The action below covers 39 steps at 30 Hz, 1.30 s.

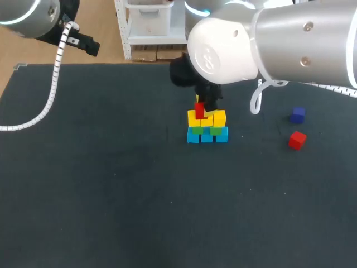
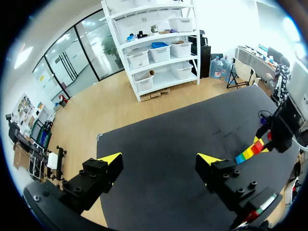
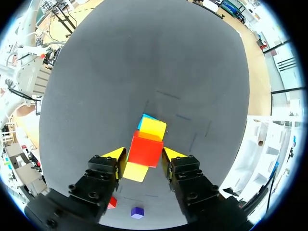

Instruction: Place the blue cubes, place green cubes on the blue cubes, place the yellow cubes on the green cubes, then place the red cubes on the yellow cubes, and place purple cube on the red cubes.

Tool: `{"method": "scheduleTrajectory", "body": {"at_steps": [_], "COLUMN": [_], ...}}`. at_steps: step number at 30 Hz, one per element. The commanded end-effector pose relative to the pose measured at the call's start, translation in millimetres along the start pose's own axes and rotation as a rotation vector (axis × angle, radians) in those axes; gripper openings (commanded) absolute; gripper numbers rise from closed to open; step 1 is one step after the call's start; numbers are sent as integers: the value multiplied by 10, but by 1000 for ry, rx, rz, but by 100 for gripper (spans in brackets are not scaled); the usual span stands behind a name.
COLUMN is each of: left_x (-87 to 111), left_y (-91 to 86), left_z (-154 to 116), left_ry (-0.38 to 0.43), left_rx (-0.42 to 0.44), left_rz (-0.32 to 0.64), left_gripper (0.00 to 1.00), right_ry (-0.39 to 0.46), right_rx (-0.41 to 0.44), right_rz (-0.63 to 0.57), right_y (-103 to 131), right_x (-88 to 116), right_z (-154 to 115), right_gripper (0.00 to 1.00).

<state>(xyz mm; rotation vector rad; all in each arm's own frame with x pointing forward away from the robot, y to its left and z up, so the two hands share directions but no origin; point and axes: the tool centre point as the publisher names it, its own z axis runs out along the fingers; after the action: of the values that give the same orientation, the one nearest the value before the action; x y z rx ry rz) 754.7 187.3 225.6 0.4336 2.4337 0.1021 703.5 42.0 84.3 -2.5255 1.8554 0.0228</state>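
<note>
Red cube [image 3: 145,149] between opening right fingers [image 3: 118,158] above yellow cubes [image 1: 207,118], left fingers [image 2: 109,160] wide apart

right arm [image 1: 301,39]: silver, white joint, screws | left arm [image 1: 28,14]: white coiled cable [image 1: 56,72] | right gripper [image 3: 144,156]: black, yellow tips

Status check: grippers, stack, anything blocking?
Left gripper open, empty. Right gripper opening around red cube at yellow layer of stack. Second red cube, purple cube loose alongside; nothing blocking.

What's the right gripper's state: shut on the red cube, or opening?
Opening: the right gripper is letting go of the red cube.
</note>
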Motion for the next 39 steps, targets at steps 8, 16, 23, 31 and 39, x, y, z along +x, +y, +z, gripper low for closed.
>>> {"method": "scheduleTrajectory", "body": {"at_steps": [8,16,23,31,39], "left_x": [4,4,4,4,4], "left_y": [7,7,7,7,7], "left_z": [-7,-7,-7,-7,-7], "left_ry": [0,0,0,0,0], "left_rx": [2,2,2,2,2], "left_rz": [2,2,2,2,2], "left_gripper": [100,100,100,100,100], "right_ry": [-21,-25,-37,-3,10], "right_rx": [3,1,-11,-46,-57], "right_rz": [10,12,75,128,183], "right_y": [2,-1,16,42,-13], "right_x": [-8,-49,-275,-451,-404], "right_z": [-1,-22,-104,-151,-90], "right_gripper": [96,84,100,99,100]}}
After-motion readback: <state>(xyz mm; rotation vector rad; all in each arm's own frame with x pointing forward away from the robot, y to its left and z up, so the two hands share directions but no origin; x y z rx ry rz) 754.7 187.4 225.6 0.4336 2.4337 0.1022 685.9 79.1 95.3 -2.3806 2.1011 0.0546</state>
